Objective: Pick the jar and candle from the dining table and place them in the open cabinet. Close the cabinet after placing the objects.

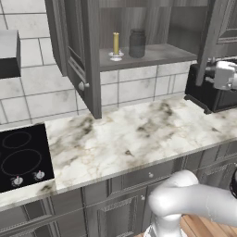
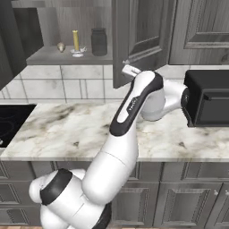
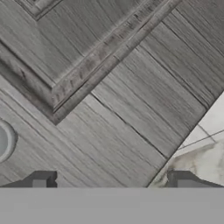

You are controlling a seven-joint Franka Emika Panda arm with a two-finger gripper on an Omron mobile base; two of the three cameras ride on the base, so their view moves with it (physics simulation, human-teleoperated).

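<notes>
Gripper jaws stand spread wide and carry nothing; in the hand view both fingertips rise close against the panelled face of a cabinet door, with a round knob at 9 o'clock of the frame.

Placement status: complete, judging from the base views.
- Candle stands upright in its small dish on the cabinet shelf.
- Jar stands on the same shelf, just beside the candle at its 3 o'clock, apart from it.

Closing status: not yet done.
- Left door hangs open, swung out over the marble counter.
- Right door is also open; the arm reaches up beside it at 6 o'clock of the door.

Surroundings: a black cooktop lies at 9 o'clock of the counter, and a black microwave sits at 3 o'clock.

Remaining work, as judged: push both doors shut. The hand appears positioned for the right door first; whether it touches the panel cannot be told.
</notes>
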